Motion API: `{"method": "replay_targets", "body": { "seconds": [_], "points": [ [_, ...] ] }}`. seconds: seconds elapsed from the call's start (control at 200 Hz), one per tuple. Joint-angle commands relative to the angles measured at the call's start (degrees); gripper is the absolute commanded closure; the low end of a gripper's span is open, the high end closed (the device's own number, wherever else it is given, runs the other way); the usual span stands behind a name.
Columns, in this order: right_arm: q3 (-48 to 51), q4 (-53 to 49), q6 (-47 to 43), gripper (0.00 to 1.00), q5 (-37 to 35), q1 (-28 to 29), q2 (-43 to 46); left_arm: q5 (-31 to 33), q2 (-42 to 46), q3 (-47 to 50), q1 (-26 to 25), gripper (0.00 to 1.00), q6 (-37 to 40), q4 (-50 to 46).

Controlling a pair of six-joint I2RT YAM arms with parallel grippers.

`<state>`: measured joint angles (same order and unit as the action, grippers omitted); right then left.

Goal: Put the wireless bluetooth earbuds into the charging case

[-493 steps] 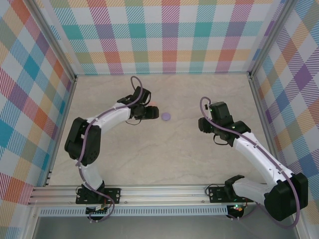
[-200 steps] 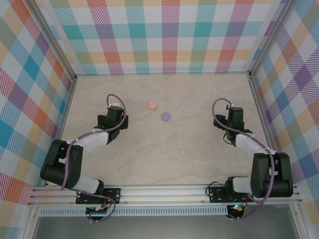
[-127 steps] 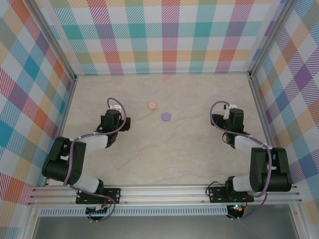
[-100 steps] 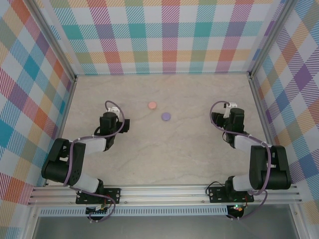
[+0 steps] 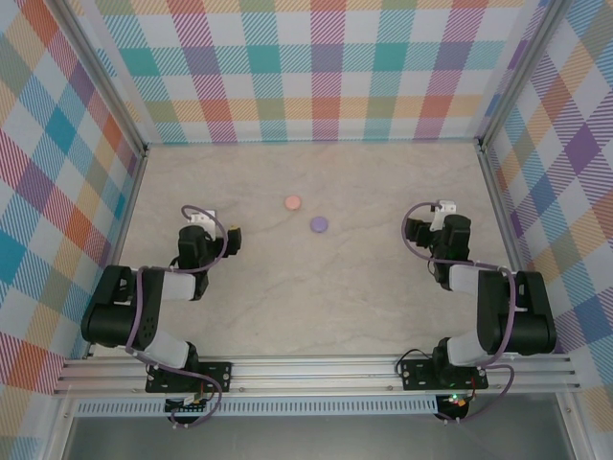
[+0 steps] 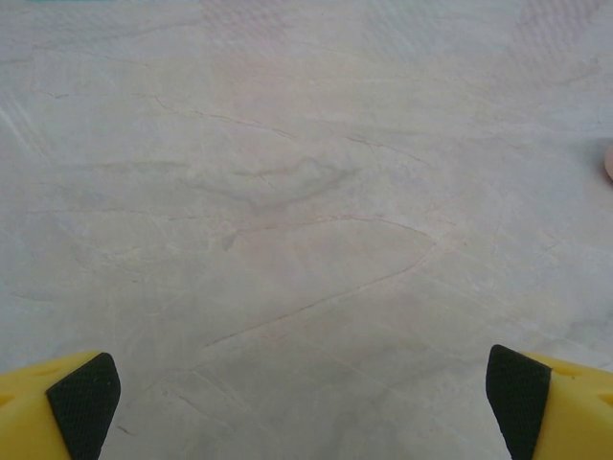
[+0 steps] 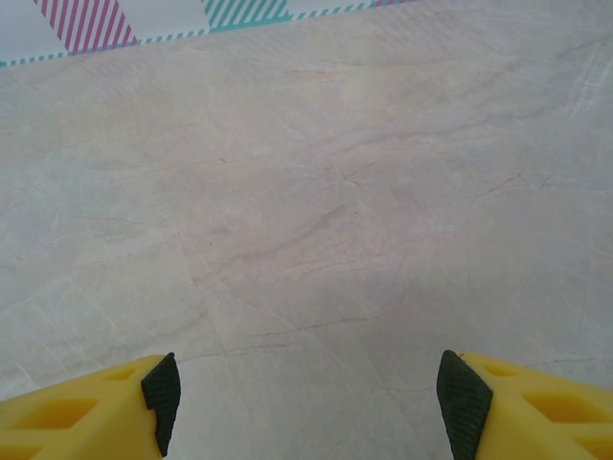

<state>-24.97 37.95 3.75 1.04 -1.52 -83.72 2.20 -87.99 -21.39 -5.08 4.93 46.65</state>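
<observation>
On the pale, marble-patterned worktop point(image 5: 316, 287), toward the middle: a small round salmon-pink disc-like charging case point(image 5: 292, 202) and a small round lilac-purple disc-like charging case point(image 5: 319, 224). Lying flat, near each other but apart, the pink one farther back and to the left. Well clear of both arms. Lids up or down: cannot tell from above. Wireless bluetooth earbuds: too small to make out from the overhead camera, so no telling whether seated in the cases.

Left arm point(image 5: 144, 297): folded back close to its base, wrist over the left part of the worktop, well to the left of the pink case. Left gripper point(image 6: 302, 388): released, yellow fingers with black pads point(image 6: 84, 402) spread to opposite lower corners of the wrist view, nothing grasped, bare stone-look surface between them. At the right edge of that view, a thin pink sliver point(image 6: 609, 163), apparently the rim of the pink case.

Right arm point(image 5: 498, 307): folded back likewise on the right side, wrist well to the right of the purple case. Right gripper point(image 7: 312, 388): also released, black-tipped yellow fingers point(image 7: 163, 388) apart, holding nothing, plain worktop in the gap. Along the top of that view, a strip of striped plaid wall point(image 7: 86, 19).

Around the worktop: plaid-patterned walls point(image 5: 316, 67) on three sides, an aluminium rail point(image 5: 316, 369) across the near edge.
</observation>
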Motion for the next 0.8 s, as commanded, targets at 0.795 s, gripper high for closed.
{"method": "replay_targets", "body": {
  "seconds": [0.795],
  "points": [
    [0.71, 7.05, -3.05, 0.0, 0.54, 1.52, -3.55, 2.38, -1.8, -2.88, 1.19, 0.0, -3.0, -0.76]
  ]
}}
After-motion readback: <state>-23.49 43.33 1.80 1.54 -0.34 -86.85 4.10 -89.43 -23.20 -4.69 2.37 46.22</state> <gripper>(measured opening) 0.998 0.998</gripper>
